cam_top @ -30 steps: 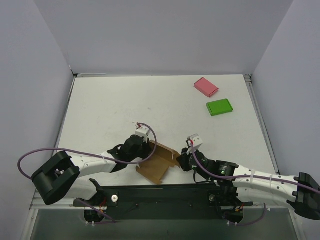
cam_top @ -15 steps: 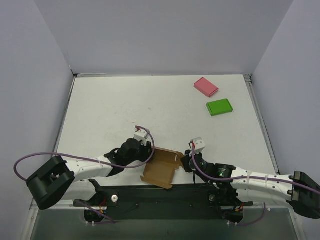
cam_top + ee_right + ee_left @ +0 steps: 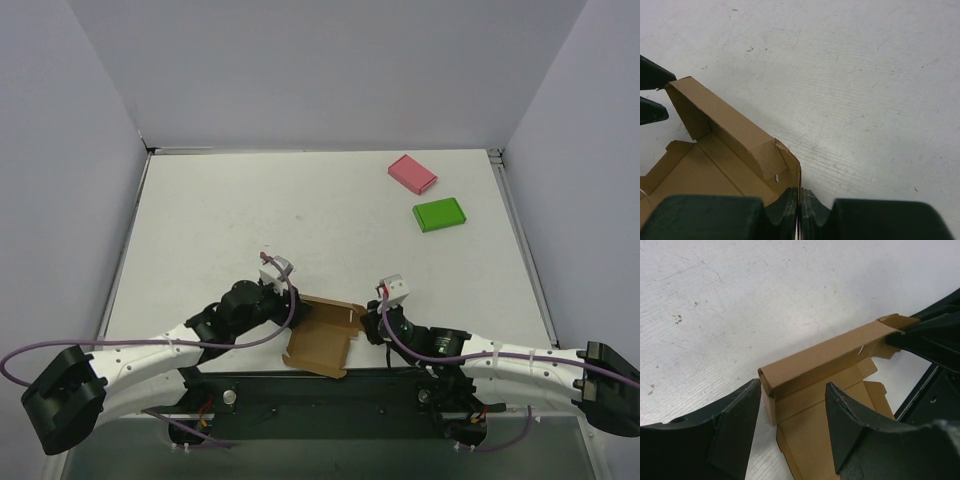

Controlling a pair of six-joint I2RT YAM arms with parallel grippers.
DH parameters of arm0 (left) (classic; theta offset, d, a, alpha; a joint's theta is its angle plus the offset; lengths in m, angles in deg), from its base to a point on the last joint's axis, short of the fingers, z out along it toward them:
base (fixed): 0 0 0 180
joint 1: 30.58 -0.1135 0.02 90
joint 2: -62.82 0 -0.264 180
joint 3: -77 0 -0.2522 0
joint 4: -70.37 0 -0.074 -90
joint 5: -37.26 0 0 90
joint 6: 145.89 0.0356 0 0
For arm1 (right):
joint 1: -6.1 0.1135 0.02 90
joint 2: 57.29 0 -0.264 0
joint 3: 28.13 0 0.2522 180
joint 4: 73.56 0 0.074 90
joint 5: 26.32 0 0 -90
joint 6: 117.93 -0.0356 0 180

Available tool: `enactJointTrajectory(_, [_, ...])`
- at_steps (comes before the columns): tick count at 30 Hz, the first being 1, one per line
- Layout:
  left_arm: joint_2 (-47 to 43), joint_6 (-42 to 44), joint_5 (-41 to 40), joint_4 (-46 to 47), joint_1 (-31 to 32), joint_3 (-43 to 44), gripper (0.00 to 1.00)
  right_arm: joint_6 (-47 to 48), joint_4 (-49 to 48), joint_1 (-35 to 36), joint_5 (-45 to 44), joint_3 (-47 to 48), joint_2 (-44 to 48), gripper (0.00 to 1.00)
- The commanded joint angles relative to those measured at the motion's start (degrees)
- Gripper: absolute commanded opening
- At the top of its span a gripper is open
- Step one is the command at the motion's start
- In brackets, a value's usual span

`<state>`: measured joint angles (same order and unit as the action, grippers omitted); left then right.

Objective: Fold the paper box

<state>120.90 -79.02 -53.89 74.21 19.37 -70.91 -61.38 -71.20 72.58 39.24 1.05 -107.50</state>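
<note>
Shifted: left arm (image 3: 150,346) — paper box (image 3: 322,337) unmoved, right jaws pinching.

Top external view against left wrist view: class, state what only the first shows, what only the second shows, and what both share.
Only the top external view shows the pink flat box, the green flat box and both arms whole. Only the left wrist view shows the left hand open, its fingers either side of the end of the raised wall, and a small slit in that wall. Both show the paper box, partly folded on the white table, with the right hand at its other end.
</note>
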Motion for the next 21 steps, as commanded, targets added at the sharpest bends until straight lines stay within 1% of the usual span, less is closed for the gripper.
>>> enactJointTrajectory(1, [-5.3,3.7,1.6,-4.1,0.1,-0.1,0.64,1.8,-1.2,0.3,-2.4,0.4,-0.8,0.27])
enactJointTrajectory(2, [-6.1,3.8,1.6,-4.8,0.2,0.2,0.64,2.1,0.0,0.3,-2.8,0.7,-0.8,0.35])
enactJointTrajectory(3, [-7.0,3.7,0.9,-5.5,0.1,0.4,0.64,2.2,0.6,0.3,-3.0,1.5,-0.8,0.46])
enactJointTrajectory(5, [-9.5,3.7,-1.0,-7.9,0.1,0.7,0.65,2.3,2.2,0.3,-2.9,2.0,-0.1,0.52])
enactJointTrajectory(6, [-10.4,3.5,-1.5,-8.5,0.2,0.8,0.65,2.3,2.6,0.4,-2.9,2.1,0.5,0.57])
enactJointTrajectory(9, [-13.7,2.2,-1.9,-10.0,0.2,0.7,0.66,1.5,4.9,0.4,-3.1,1.8,3.4,0.66])
enactJointTrajectory(13, [-14.5,0.8,-2.9,-12.1,0.1,1.4,0.68,0.5,8.6,0.5,-2.6,2.5,9.2,0.68])
enactJointTrajectory(16, [-11.9,-2.1,-6.8,-15.7,0.0,3.5,0.68,-0.4,11.1,0.5,-2.6,4.1,12.2,0.68])
enactJointTrajectory(17, [-11.2,-2.9,-7.3,-15.9,-0.1,3.7,0.68,-2.0,14.4,0.5,-3.1,5.7,12.5,0.68])
enactJointTrajectory(19, [-9.8,-5.8,-8.7,-15.7,-0.4,4.5,0.68,-4.2,16.8,0.6,-3.7,7.9,12.7,0.68])
enactJointTrajectory(21, [-9.5,-8.0,-9.7,-15.4,-0.6,4.9,0.68,-10.1,20.3,0.4,-4.2,11.3,11.6,0.68])
